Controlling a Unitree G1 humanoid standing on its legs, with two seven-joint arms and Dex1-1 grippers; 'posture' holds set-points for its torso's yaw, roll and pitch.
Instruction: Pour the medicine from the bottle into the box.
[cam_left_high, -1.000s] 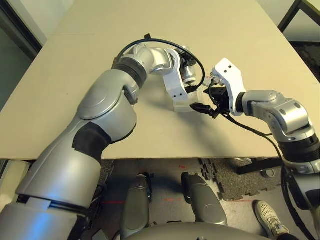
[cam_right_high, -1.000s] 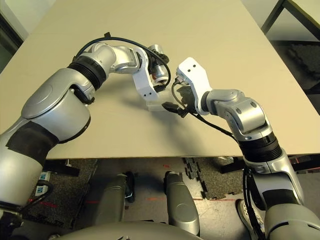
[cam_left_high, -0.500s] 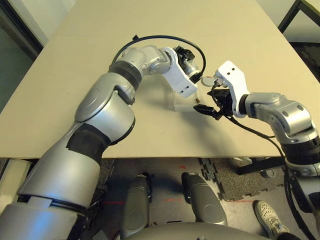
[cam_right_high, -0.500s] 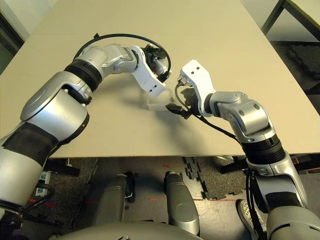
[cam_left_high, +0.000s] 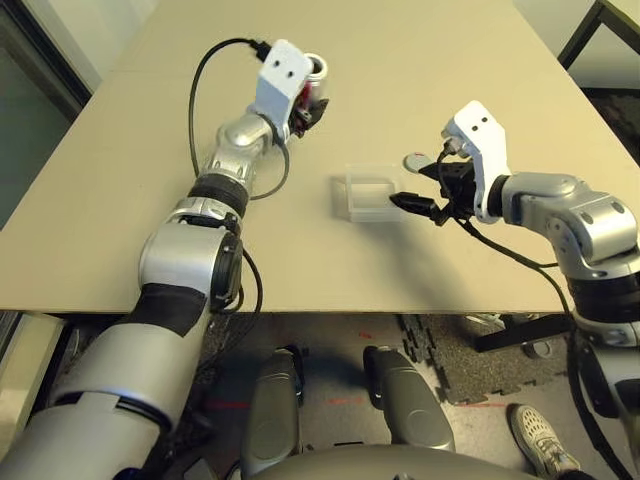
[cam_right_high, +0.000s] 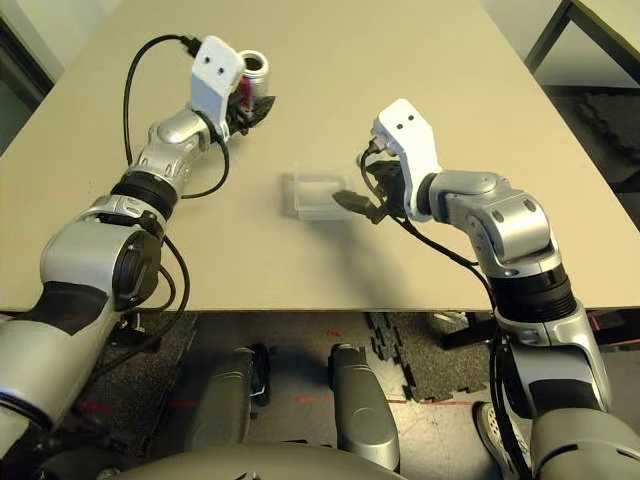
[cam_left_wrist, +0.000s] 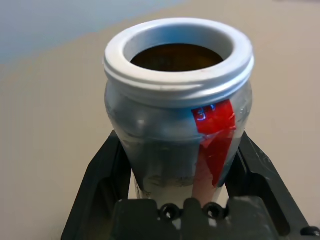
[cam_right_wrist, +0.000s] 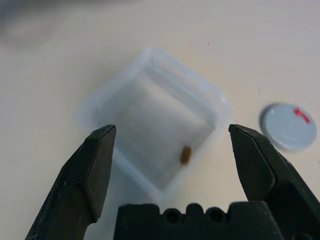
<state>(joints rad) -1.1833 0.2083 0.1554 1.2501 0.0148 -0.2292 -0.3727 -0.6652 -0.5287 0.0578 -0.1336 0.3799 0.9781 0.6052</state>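
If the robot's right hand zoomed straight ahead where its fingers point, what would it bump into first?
Probably the clear box, ahead between the right gripper's open fingers, though its distance is hard to judge.

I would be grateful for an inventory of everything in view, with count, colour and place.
bottle: one, silvery grey with red mark, upright and open in the left gripper
box: one, clear, on the table near the right gripper
pill: one, brown, inside the box
cap: one, pale with red mark, on the table beside the box
table: one, beige, under the box
shoe: one, pale, on the floor
left gripper: one, black, shut on the bottle
right gripper: one, black, open by the box
arms: two, silver, over the table
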